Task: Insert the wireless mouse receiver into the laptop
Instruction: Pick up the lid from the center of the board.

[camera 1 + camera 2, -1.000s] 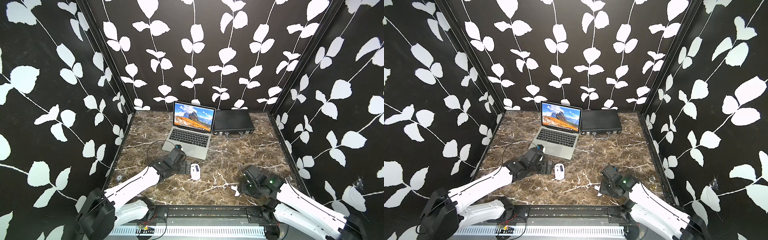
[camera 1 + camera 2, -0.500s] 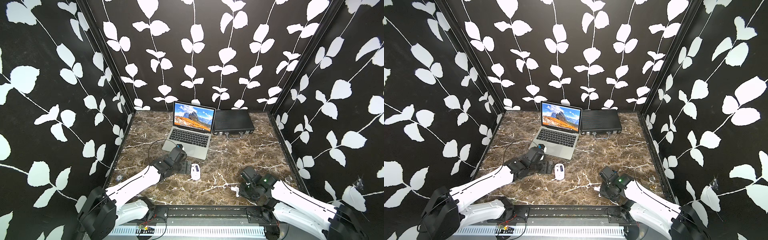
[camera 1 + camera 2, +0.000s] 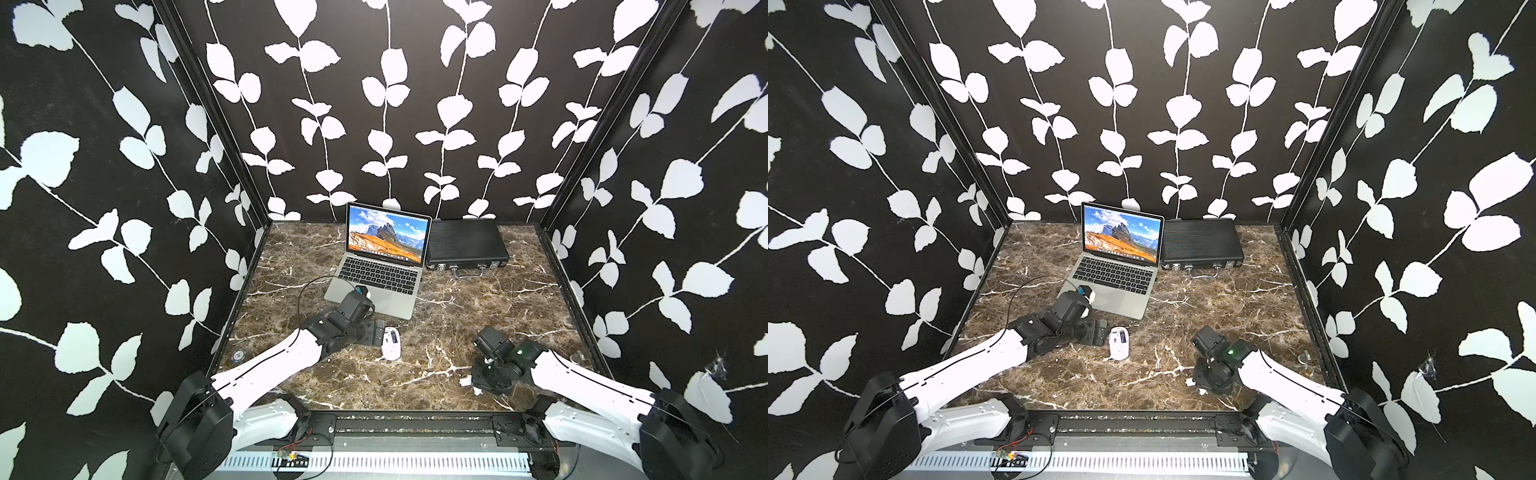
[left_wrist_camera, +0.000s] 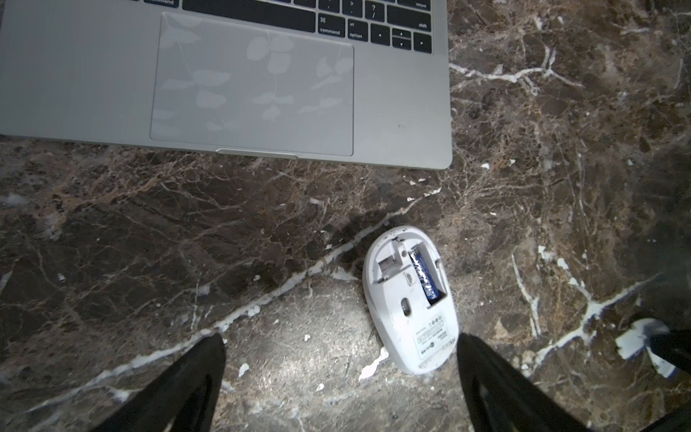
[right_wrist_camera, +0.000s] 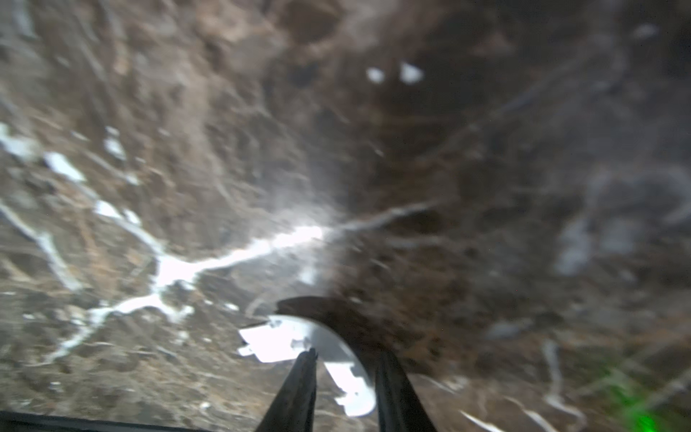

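Upturned mouse [image 4: 411,299] near the surface's [image 3: 478,299] front edge.
Left hand [image 4: 340,338] is spread beside it; right hand pinches the cover [image 5: 276,340]. Mouse should be gripped by its sides.

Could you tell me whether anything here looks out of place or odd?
Yes: the wireless mouse lies upside down before the laptop, its battery exposed, while a loose white cover is held apart in the right gripper.

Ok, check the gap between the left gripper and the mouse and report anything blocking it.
Nothing visible blocks it. The left gripper, jaws wide open, sits just short of the wireless mouse, which lies underside up; only bare marble tabletop lies between them.
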Controlling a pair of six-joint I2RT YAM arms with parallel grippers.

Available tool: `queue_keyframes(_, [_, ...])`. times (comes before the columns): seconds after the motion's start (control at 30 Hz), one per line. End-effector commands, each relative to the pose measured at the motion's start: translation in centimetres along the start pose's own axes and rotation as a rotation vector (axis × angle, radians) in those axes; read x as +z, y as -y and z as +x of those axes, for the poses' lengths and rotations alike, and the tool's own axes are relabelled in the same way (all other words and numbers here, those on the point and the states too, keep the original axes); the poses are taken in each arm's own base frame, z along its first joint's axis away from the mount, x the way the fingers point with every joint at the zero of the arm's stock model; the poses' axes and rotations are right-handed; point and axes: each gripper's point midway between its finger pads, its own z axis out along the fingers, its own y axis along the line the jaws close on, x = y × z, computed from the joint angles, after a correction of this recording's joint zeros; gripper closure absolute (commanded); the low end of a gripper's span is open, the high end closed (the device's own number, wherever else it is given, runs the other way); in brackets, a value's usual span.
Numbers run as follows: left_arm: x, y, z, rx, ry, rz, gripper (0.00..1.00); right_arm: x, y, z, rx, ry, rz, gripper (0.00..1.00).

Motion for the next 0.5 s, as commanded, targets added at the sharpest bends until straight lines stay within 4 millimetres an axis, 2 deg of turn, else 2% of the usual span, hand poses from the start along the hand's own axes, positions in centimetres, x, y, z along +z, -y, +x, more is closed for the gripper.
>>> queue_keyframes(0.0, [-0.1,0.6,-0.1,0.010,-0.001,0.027,0.01,1.0,-1.6,-0.9,-0.065,0.031,-0.067,0.72])
queue_keyframes(0.23, [-1.3,1.4,-1.1,0.067,0.038,0.066,0.01,0.9,-2.5,-1.5,-0.121,0.040,-0.068,0.84])
queue_keyframes(0.4, [-1.6,3.3,-2.0,0.133,0.066,0.155,0.01,0.0,-3.1,-2.2,-0.160,0.078,-0.087,0.98])
queue_keyframes(0.47, [-1.9,4.1,-2.5,0.173,0.082,0.188,0.01,-0.8,-3.6,-2.6,-0.177,0.102,-0.096,1.00])
